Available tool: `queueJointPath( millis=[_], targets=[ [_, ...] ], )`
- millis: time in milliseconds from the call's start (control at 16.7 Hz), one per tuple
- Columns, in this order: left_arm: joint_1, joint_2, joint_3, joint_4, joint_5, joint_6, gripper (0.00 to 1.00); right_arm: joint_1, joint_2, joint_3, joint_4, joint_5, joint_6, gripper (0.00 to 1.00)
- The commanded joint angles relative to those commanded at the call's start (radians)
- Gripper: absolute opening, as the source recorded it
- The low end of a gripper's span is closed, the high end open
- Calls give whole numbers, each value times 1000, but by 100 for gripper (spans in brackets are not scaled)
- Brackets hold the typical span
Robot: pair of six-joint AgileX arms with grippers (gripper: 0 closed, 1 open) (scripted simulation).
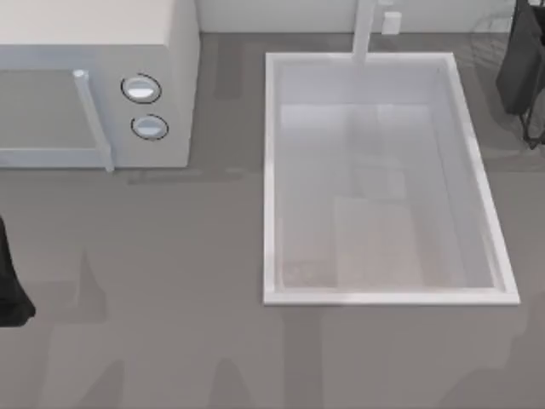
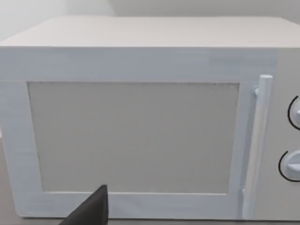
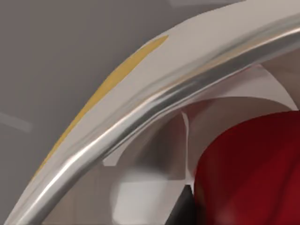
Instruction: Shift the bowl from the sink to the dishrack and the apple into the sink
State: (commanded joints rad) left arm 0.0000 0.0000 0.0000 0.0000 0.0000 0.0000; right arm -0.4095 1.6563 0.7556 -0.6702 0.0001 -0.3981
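Observation:
The white sink (image 1: 383, 297) lies right of centre in the top view, and its basin holds nothing. The bowl is out of the top view. Faint grey wires of the dishrack (image 1: 492, 38) show at the far right corner, with my right arm (image 1: 518, 72) dark over them. In the right wrist view a shiny red rounded surface, which looks like the apple (image 3: 248, 173), sits very close under a curved metallic rim (image 3: 154, 105). My left arm (image 1: 10, 285) is parked at the table's left edge, facing the microwave.
A white microwave (image 1: 94, 51) with two round knobs and a bar handle (image 2: 258, 140) stands at the far left. The white faucet post (image 1: 364, 34) rises behind the sink. Bare grey tabletop (image 1: 170, 281) runs along the front and left of the sink.

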Motion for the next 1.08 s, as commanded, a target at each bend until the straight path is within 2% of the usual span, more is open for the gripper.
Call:
queueJointPath(
  millis=[60,840,1080],
  targets=[
    [0,0,0,0,0,0,100,0,0,0,0,0,0,100],
    [0,0,0,0,0,0,100,0,0,0,0,0,0,2],
    [0,0,0,0,0,0,100,0,0,0,0,0,0,0]
  ],
)
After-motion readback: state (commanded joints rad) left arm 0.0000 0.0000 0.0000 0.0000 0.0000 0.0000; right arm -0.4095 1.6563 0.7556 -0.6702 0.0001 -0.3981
